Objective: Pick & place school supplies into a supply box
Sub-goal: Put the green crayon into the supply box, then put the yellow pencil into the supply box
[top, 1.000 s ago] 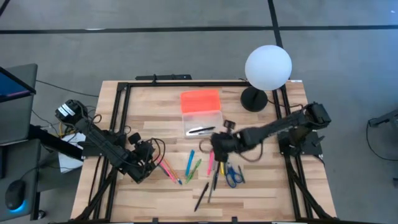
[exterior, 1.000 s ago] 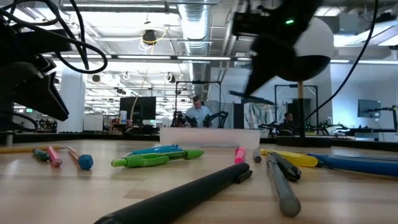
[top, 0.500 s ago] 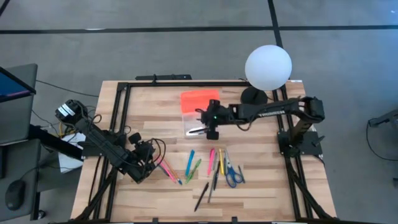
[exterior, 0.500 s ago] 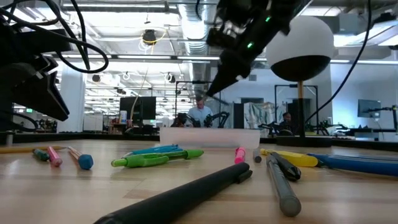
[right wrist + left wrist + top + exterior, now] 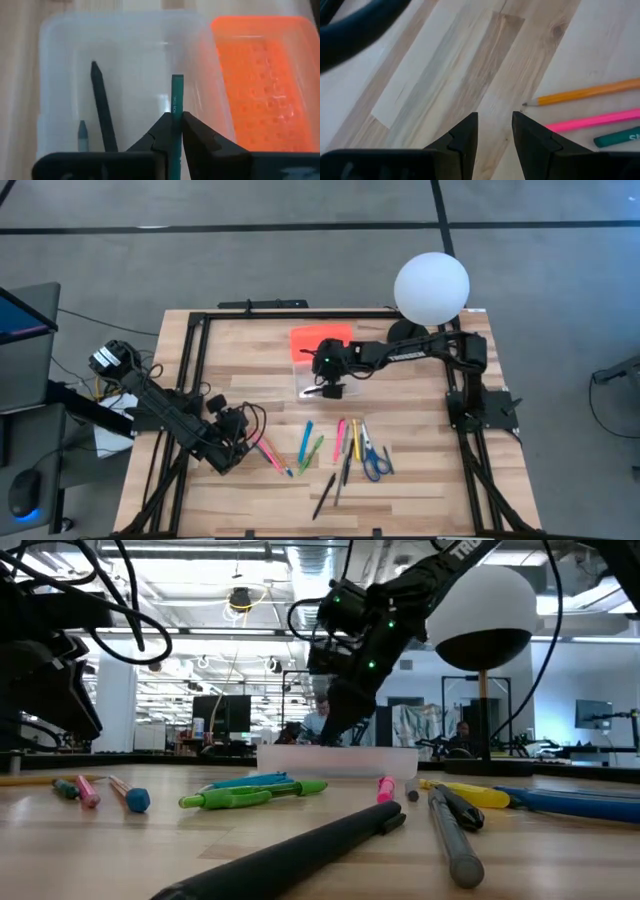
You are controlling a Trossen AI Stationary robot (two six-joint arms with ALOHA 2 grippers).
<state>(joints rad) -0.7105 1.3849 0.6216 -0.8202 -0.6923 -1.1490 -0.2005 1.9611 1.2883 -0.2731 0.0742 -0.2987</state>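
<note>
Fingers [image 5: 192,137] of the right gripper [image 5: 173,131] are pinching a thin teal pen [image 5: 176,107] in the right wrist view, holding it over the clear supply box [image 5: 65,65], where a black pen [image 5: 102,112] and a grey pencil [image 5: 82,134] are already lying; the orange lid [image 5: 260,85] is sitting beside the tray.

In the high view, that gripper [image 5: 332,387] is hovering over the box [image 5: 345,367] while other supplies [image 5: 345,448] are lying loose on the table [image 5: 430,480].

In the left wrist view, the left gripper [image 5: 493,131] is resting with its fingers parted and empty, near an orange pencil [image 5: 585,92] and a pink pen [image 5: 592,121].
</note>
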